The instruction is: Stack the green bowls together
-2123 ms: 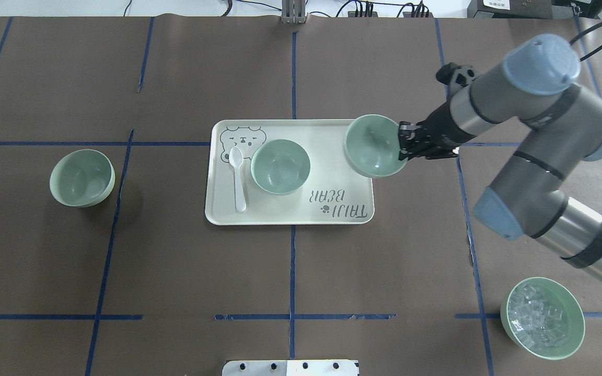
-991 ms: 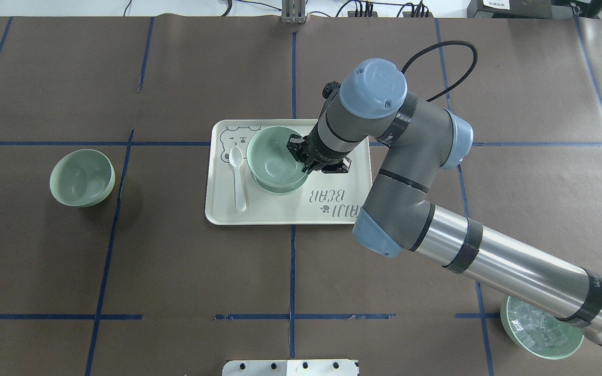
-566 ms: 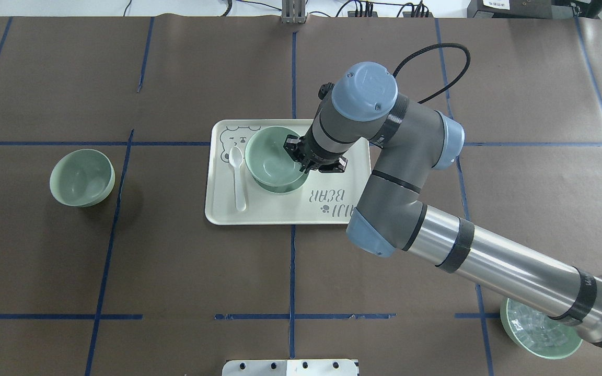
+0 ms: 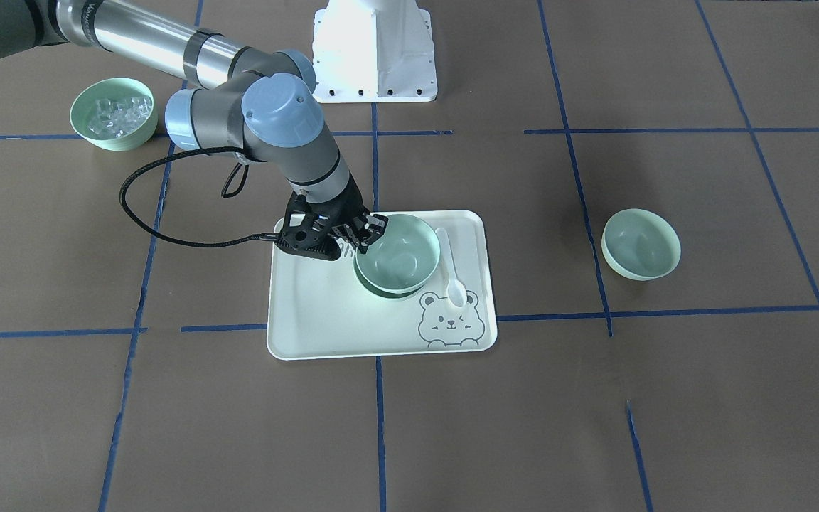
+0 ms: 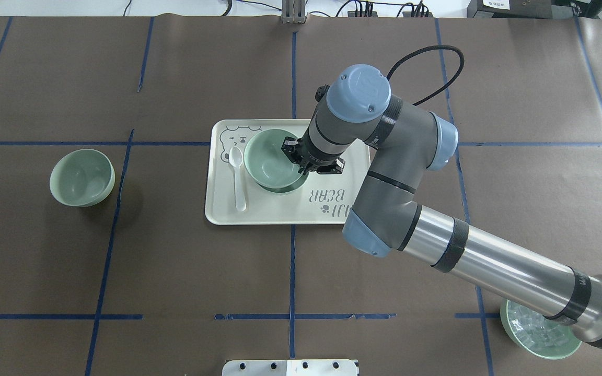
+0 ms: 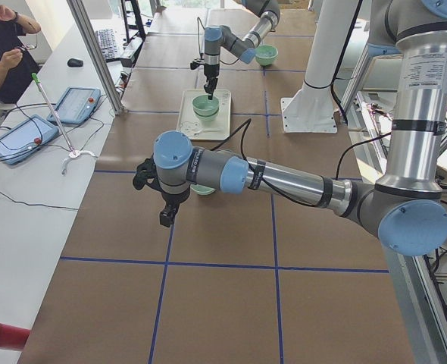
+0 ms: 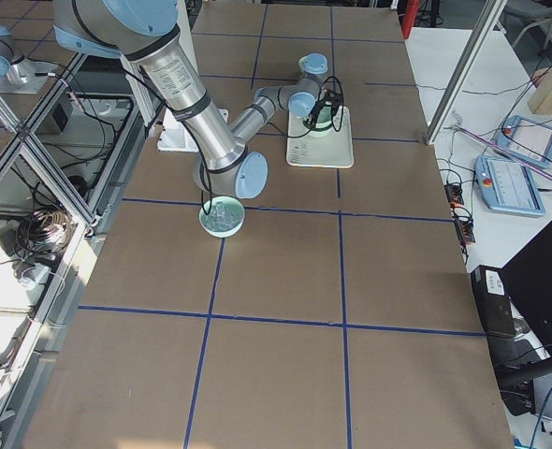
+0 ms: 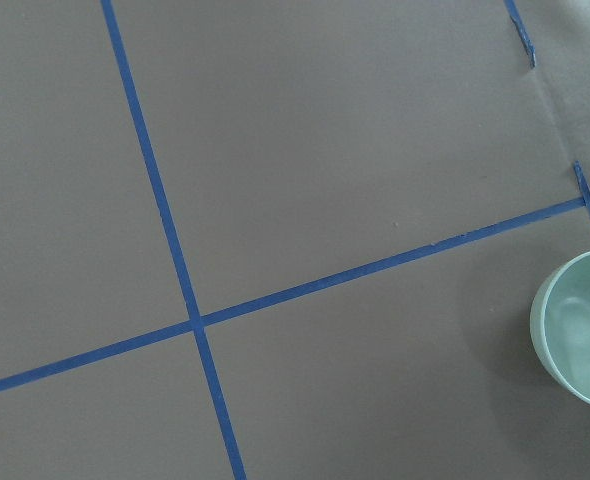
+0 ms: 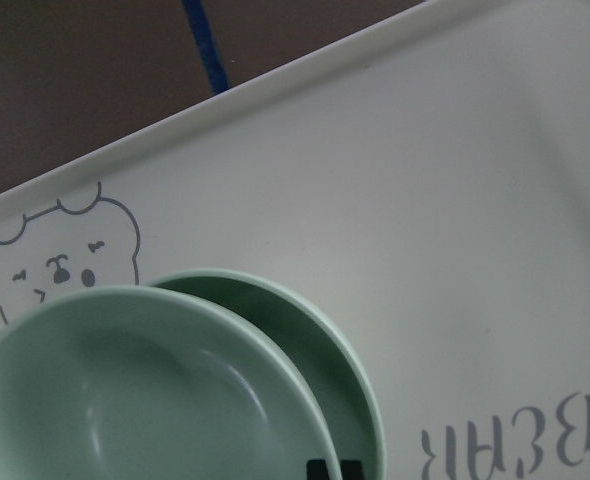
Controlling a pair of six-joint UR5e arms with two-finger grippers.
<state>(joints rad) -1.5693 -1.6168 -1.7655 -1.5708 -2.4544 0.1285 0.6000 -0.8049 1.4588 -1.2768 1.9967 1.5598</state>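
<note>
My right gripper (image 5: 296,156) is shut on the right rim of one green bowl (image 5: 268,156). It holds that bowl slightly tilted, just over and partly inside a second green bowl (image 5: 293,186) that sits on the bear-print tray (image 5: 280,211). The right wrist view shows the held bowl (image 9: 125,400) overlapping the lower bowl (image 9: 350,370), offset toward the bear print. The third green bowl (image 5: 82,177) stands alone on the table at the far left and also shows in the left wrist view (image 8: 580,335). My left gripper (image 6: 165,218) hangs above the table near that bowl; I cannot tell whether it is open or shut.
A white spoon (image 5: 238,177) lies on the tray left of the bowls. A green bowl of clear cubes (image 5: 536,339) stands at the near right, partly under my right arm. Brown paper with blue tape lines covers the table.
My right arm carried the bowl from the tray's right edge to over the bowl on the tray, then shifted it a little further left and down. The lone bowl has not moved.
</note>
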